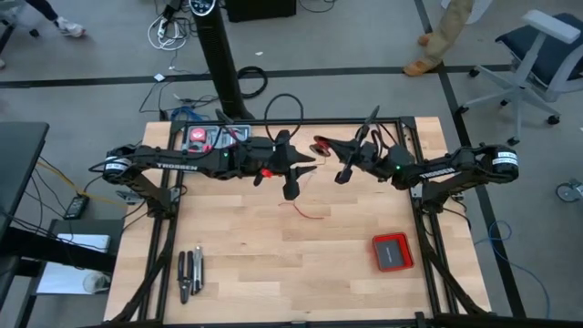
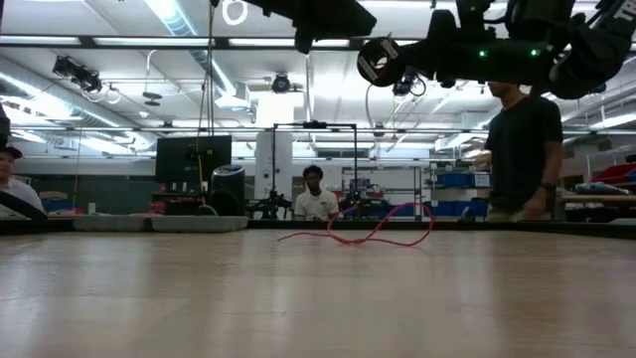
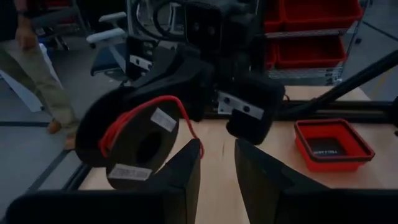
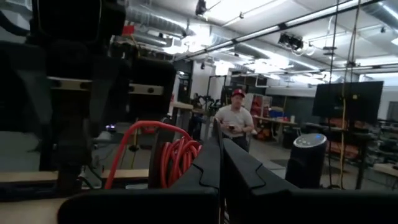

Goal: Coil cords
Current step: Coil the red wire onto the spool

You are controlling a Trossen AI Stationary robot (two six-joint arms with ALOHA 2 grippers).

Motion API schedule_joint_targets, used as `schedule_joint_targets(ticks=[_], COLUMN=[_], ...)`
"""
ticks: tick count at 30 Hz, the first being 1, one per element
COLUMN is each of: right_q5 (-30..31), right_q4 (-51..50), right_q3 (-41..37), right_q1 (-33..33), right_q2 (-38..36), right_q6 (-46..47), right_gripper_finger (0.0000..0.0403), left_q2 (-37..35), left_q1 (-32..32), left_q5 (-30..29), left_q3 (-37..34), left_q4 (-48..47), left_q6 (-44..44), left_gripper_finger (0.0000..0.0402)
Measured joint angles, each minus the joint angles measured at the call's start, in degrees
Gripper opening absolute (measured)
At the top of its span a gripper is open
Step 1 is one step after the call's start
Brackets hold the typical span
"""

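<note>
A black spool (image 3: pixel 140 140) wound with thin red cord hangs high over the table's far middle, and my right gripper (image 1: pixel 322 146) is shut on it. In the right wrist view the red coil (image 4: pixel 179 160) sits right beside the shut fingers. My left gripper (image 3: pixel 217 163) faces the spool from the left, open, also raised (image 1: pixel 293 173). The cord leaves the spool and runs down past one left fingertip (image 3: pixel 198 149). A loose stretch of cord (image 1: pixel 305 211) lies in curls on the table below (image 2: pixel 368 235). My right gripper comes at the spool roughly level from the table's right. The spool hangs clear of the table, one flat face (image 3: pixel 134 146) toward my left gripper. Which part the fingers are on is hidden by the fingers and the spool. Whether my left gripper touches the cord I cannot tell.
A flat red box (image 1: pixel 393 251) lies near the table's front right. Hand tools (image 1: pixel 189 273) lie at the front left. A tray with red parts (image 1: pixel 202 138) sits at the far left. A person (image 2: pixel 522 149) stands beyond the table's far edge.
</note>
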Motion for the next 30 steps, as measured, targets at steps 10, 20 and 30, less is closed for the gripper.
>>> schedule_joint_targets(ticks=[10,20,30], right_q5=[-3.9,-6.4,-13.9], right_q4=[1.6,-0.1,-0.8], right_q3=[-0.1,-0.1,-0.1], right_q1=[0.5,0.6,0.0], right_q2=[0.0,0.0,0.0], right_q6=[-0.6,-2.1,-1.9], right_gripper_finger=[0.0002,0.0002,0.0002], left_q2=[0.0,-1.9,-4.0], left_q1=[-0.1,0.5,1.3], left_q5=[-9.1,-9.8,-9.2], left_q3=[0.0,0.0,0.0], left_q4=[-0.5,-6.7,-11.0], left_q6=[3.2,6.4,10.2], left_gripper_finger=[0.0103,0.0103,0.0103])
